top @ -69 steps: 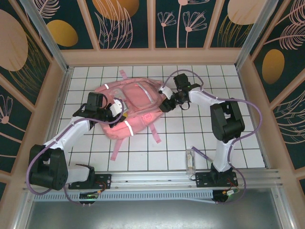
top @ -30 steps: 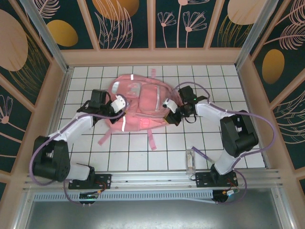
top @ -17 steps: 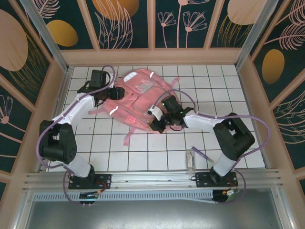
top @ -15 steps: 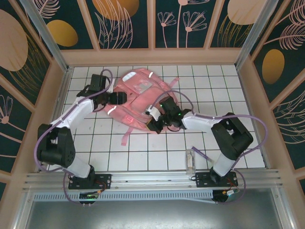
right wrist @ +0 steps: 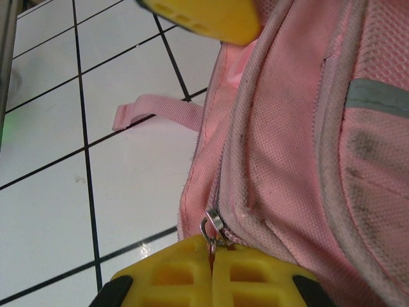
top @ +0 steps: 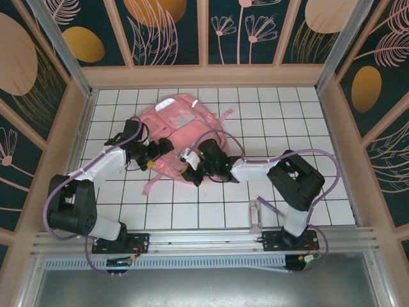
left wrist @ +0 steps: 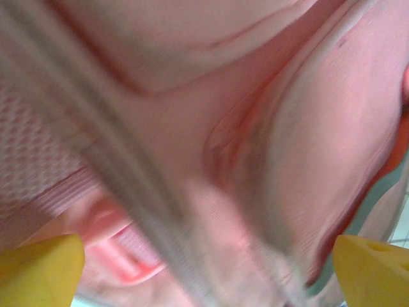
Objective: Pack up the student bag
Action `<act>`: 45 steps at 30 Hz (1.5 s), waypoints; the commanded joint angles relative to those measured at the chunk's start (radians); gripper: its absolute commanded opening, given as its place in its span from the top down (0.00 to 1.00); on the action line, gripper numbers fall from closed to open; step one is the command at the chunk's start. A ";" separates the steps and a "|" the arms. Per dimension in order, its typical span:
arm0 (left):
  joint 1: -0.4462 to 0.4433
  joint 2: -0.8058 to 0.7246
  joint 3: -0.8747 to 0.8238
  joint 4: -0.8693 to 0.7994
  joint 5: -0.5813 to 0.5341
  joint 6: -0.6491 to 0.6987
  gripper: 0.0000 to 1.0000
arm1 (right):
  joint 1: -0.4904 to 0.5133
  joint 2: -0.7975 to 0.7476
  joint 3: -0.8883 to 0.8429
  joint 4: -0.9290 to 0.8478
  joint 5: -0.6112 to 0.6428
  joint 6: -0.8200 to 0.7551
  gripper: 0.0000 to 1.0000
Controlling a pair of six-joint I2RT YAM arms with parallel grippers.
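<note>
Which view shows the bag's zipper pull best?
The right wrist view: the zipper pull is close and sharp, pinched by the right gripper. From above it is too small to tell; the left wrist gives blurred fabric.

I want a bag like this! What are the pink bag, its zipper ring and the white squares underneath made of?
The bag: soft matte cloth; a fine mesh weave and stitched seams show. The zipper pull: probably metal, silvery and shiny. The table: glossy white squares with dark lines, maybe tile, maybe a printed sheet.
</note>
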 commanded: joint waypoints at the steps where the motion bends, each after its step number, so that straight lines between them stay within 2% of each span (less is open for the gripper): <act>1: -0.014 0.015 0.030 0.069 -0.070 -0.076 0.20 | 0.044 0.025 0.040 0.090 -0.002 -0.003 1.00; 2: -0.014 0.018 0.028 0.067 -0.094 -0.075 0.40 | 0.050 0.028 0.041 0.088 0.010 -0.005 1.00; 3: -0.013 0.020 0.023 0.067 -0.119 -0.075 0.72 | 0.054 0.028 0.041 0.087 0.025 -0.008 1.00; 4: -0.014 0.022 0.016 0.069 -0.140 -0.072 0.90 | 0.058 0.025 0.038 0.087 0.044 -0.007 1.00; 7: -0.014 0.039 0.010 0.050 -0.206 -0.040 0.94 | 0.060 0.007 0.022 0.083 0.101 0.011 1.00; 8: -0.014 0.046 0.015 0.034 -0.230 -0.020 1.00 | 0.059 -0.001 0.021 0.061 0.125 0.012 1.00; 15: 0.002 0.094 0.076 -0.078 -0.332 0.151 1.00 | 0.000 -0.080 0.000 -0.106 0.317 0.020 1.00; 19: 0.018 0.100 0.123 -0.099 -0.368 0.215 1.00 | -0.055 -0.075 0.069 -0.316 0.423 0.021 1.00; 22: 0.031 0.104 0.130 -0.088 -0.375 0.264 1.00 | -0.102 -0.090 0.037 -0.405 0.477 -0.003 1.00; 27: 0.032 0.136 0.151 -0.090 -0.388 0.318 1.00 | -0.207 -0.152 -0.027 -0.476 0.476 0.030 1.00; 33: 0.033 0.168 0.179 -0.049 -0.307 0.391 1.00 | -0.263 -0.180 -0.033 -0.529 0.425 -0.026 1.00; 37: 0.038 0.260 0.295 -0.092 -0.312 0.461 1.00 | -0.190 -0.216 -0.032 -0.553 0.286 -0.201 1.00; 40: 0.040 0.373 0.446 -0.124 -0.307 0.484 1.00 | -0.105 -0.222 -0.015 -0.551 0.172 -0.266 1.00; 43: 0.039 0.470 0.617 -0.180 -0.287 0.474 0.50 | -0.050 -0.190 0.014 -0.464 0.142 -0.233 1.00; 44: 0.039 0.491 0.660 -0.207 -0.278 0.463 0.36 | -0.043 -0.168 0.030 -0.431 0.140 -0.203 1.00; 45: 0.039 0.497 0.681 -0.225 -0.274 0.451 0.29 | -0.037 -0.148 0.047 -0.407 0.143 -0.179 1.00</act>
